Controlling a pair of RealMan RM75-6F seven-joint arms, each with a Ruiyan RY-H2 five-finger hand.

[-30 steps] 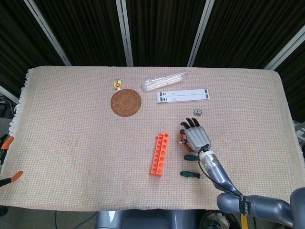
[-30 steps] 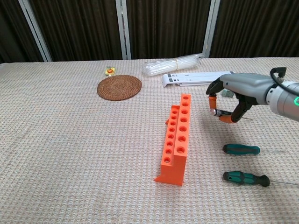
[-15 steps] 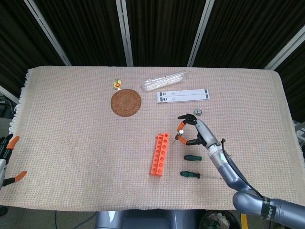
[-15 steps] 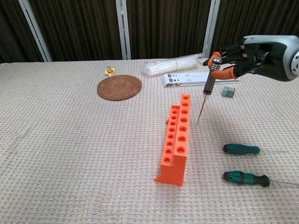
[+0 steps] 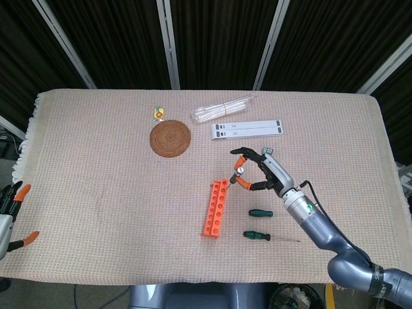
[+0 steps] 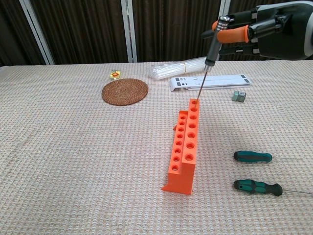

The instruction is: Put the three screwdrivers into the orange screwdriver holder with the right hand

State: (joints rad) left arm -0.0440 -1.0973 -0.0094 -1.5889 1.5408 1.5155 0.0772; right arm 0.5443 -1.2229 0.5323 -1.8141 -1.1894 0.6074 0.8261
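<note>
My right hand (image 5: 264, 172) (image 6: 266, 35) pinches a black-handled screwdriver (image 6: 209, 54) (image 5: 239, 176), shaft pointing down. Its tip hangs at the far end hole of the orange holder (image 6: 185, 145) (image 5: 216, 207). Whether the tip is inside the hole I cannot tell. Two green-handled screwdrivers lie on the cloth right of the holder: one (image 6: 252, 156) (image 5: 261, 213) farther, one (image 6: 257, 187) (image 5: 257, 236) nearer the front edge. My left hand (image 5: 9, 206) shows at the left edge, off the table, fingers apart and holding nothing.
At the back are a round woven coaster (image 6: 125, 91) (image 5: 170, 138), a small yellow item (image 6: 115, 75), a bundle of clear tubes (image 6: 181, 67) and a white strip (image 6: 210, 82). A small grey block (image 6: 238, 96) sits right of the holder's far end.
My right hand lifted the black-handled screwdriver off the cloth, turned it upright, and carried it left until its tip reached the holder's far end.
</note>
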